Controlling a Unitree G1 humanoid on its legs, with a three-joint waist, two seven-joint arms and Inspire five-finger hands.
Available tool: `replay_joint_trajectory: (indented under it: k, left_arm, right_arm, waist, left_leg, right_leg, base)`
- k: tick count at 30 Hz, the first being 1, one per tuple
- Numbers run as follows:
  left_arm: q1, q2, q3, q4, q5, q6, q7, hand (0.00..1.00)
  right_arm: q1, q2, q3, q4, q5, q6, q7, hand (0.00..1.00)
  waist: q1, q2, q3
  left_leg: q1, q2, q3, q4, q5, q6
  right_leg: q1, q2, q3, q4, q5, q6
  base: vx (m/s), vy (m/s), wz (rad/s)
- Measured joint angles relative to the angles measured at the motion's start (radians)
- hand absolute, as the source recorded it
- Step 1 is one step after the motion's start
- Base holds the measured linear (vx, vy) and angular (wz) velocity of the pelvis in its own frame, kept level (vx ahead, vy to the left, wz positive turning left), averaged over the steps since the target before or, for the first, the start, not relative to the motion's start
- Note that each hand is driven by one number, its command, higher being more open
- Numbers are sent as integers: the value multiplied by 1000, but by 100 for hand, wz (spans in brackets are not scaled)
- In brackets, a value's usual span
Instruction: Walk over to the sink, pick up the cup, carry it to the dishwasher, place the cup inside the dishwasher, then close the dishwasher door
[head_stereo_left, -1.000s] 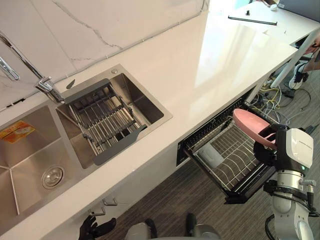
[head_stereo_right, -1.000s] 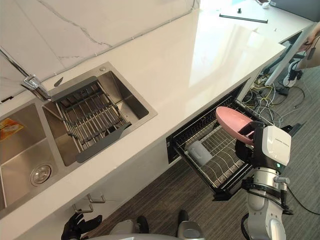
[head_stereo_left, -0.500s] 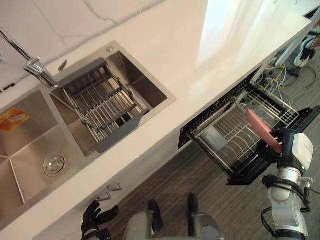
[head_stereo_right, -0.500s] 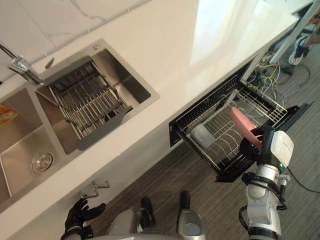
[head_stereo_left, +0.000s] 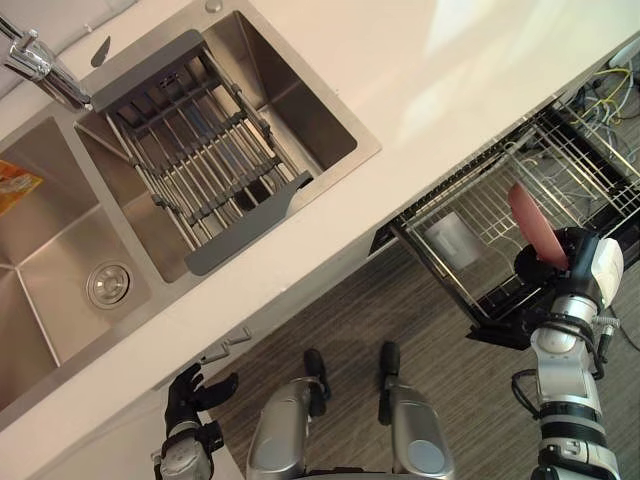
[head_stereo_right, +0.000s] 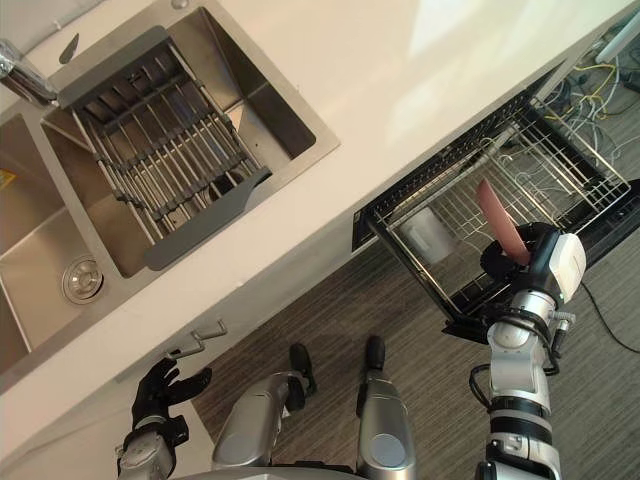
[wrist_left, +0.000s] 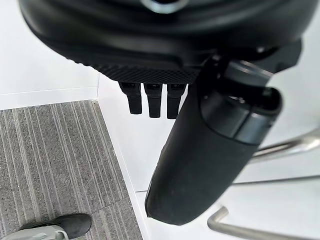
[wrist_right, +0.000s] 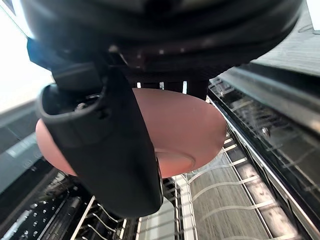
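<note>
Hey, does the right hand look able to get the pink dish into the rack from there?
Likely yes: the right hand holds the pink dish on edge over the pulled-out rack, with bare wires beneath; the pale container sits aside.

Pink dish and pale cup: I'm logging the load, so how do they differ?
The pink dish is gripped on edge in the right hand over the rack; the pale cup sits in the rack, untouched. The pink dish is broad and shallow; the pale cup is smaller and whitish. Both are at that rack.
</note>
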Motion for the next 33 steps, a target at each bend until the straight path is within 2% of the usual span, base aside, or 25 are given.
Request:
replay_joint_trajectory:
  k: [3, 4, 18, 23, 26, 33]
  left_arm:
    - [0, 1, -3, 0, 0, -3, 0, 90]
    - [0, 2, -3, 0, -1, -3, 0, 90]
    - [-2, 15, -4, 0, -17, -3, 0, 90]
    - [-2, 14, -3, 0, -16, -2, 7, 90]
    - [-1, 13, -2, 0, -16, 1, 8, 90]
    - [-1, 5, 34, 0, -14, 8, 10, 90]
  right_arm:
    - [-31, -2, 0, 51, 10, 9, 0, 30]
    - [-39, -2, 0, 64, 11, 14, 0, 90]
    - [-113, -22, 16, 106, 42, 19, 0, 90]
    - [-53, -11, 8, -40, 38, 23, -5, 90]
    - [3, 28, -22, -175, 39, 20, -25, 90]
    - [147, 136, -99, -369, 94, -35, -44, 90]
  waist:
    - [2, 2, 4]
    - [3, 1, 5]
    - [10, 1, 16]
    - [9, 0, 16]
    - [8, -1, 17]
    - [2, -25, 17]
  left_leg:
    - [-4, -9, -6, -17, 10, 2]
    - [-4, -11, -10, -22, 13, 3]
    - [-4, -26, -28, -49, 34, 5]
    - [1, -26, -30, -52, 35, 5]
    - [9, -26, -35, -53, 34, 4]
    - [28, -24, -37, -55, 31, 0]
  right_leg:
    - [-8, -10, -6, 1, 0, 0]
    - [-8, -11, -8, 0, 0, 0]
    - [-9, -15, -19, -1, 0, 1]
    - [-4, -14, -19, -5, 1, 1]
    - [8, -12, -22, -12, 1, 1]
    - [31, -10, -24, -22, 1, 1]
  base:
    - [-2, 19, 8]
    - [6, 16, 10]
    - [-2, 1, 3]
    - [0, 0, 0]
    - [0, 1, 1]
    - [0, 1, 0]
